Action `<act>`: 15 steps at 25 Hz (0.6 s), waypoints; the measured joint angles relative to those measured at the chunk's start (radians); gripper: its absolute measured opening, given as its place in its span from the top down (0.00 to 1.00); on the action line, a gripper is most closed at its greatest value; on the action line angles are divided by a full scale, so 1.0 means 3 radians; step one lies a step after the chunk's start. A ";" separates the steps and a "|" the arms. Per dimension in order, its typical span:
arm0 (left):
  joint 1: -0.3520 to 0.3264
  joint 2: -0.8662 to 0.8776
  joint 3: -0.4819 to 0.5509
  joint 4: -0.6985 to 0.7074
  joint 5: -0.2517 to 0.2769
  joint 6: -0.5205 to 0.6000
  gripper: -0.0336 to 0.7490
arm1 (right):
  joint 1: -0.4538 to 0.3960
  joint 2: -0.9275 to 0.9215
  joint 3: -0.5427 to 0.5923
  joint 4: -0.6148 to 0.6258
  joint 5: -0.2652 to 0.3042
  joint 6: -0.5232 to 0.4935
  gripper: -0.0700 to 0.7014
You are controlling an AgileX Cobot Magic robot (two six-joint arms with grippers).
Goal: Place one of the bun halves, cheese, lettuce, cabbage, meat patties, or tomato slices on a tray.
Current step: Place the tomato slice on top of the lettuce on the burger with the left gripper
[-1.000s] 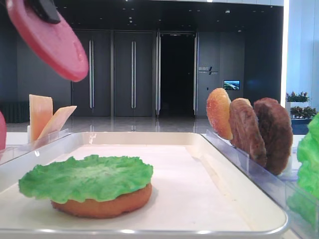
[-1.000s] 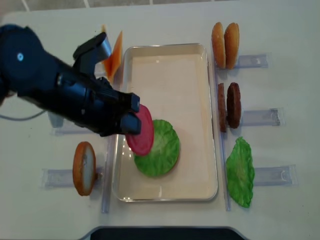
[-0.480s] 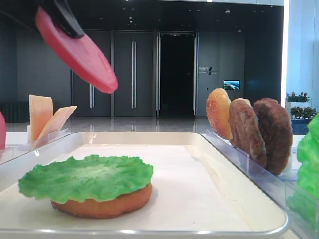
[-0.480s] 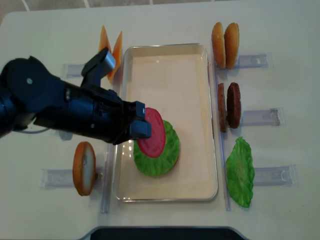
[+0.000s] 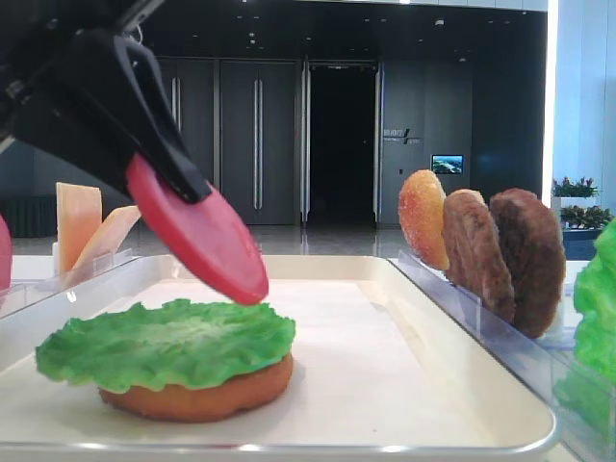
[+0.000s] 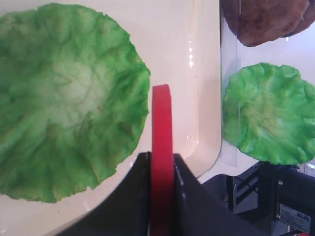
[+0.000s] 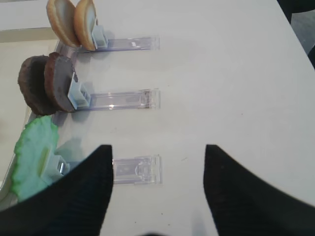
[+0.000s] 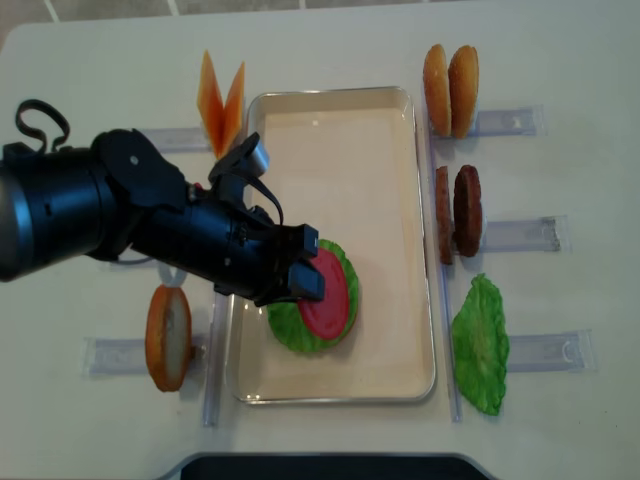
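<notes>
Our black left gripper (image 8: pixel 300 282) reached over the cream-white rectangular tray (image 8: pixel 390 150), jaws clamped on a flat round red tomato slice (image 8: pixel 326 295); our right gripper (image 7: pixel 157 162) stood spread wide, well apart from that tray.

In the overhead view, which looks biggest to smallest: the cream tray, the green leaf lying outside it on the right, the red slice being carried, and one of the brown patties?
1. The tray, by far.
2. The loose lettuce.
3. The tomato slice, though tilted and partly hidden by the left end effector.
4. A meat patty, standing on edge, so it shows narrow.

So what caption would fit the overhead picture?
Left arm lowers a tomato slice onto lettuce in the tray.
</notes>
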 joint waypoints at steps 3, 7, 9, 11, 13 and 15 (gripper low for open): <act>0.0000 0.0073 0.0000 -0.0012 0.0000 0.0078 0.89 | 0.0000 0.0000 0.0000 0.0000 0.0000 0.0000 0.37; 0.0000 0.0141 0.0000 -0.0023 -0.0012 0.0128 0.89 | 0.0000 0.0000 0.0000 0.0000 0.0000 0.0000 0.37; 0.0000 0.0170 0.0000 -0.0038 -0.0022 0.0171 0.89 | 0.0000 0.0000 0.0000 0.0000 0.0000 0.0000 0.37; 0.0000 0.0178 0.0000 -0.0046 -0.0036 0.0215 0.89 | 0.0000 0.0000 0.0000 0.0000 0.0000 0.0000 0.37; 0.0000 0.0192 0.0000 -0.0046 -0.0052 0.0271 0.89 | 0.0000 0.0000 0.0000 0.0000 0.0000 0.0000 0.37; 0.0000 0.0219 0.0000 -0.0052 -0.0060 0.0313 0.89 | 0.0000 0.0000 0.0000 0.0000 0.0000 0.0000 0.37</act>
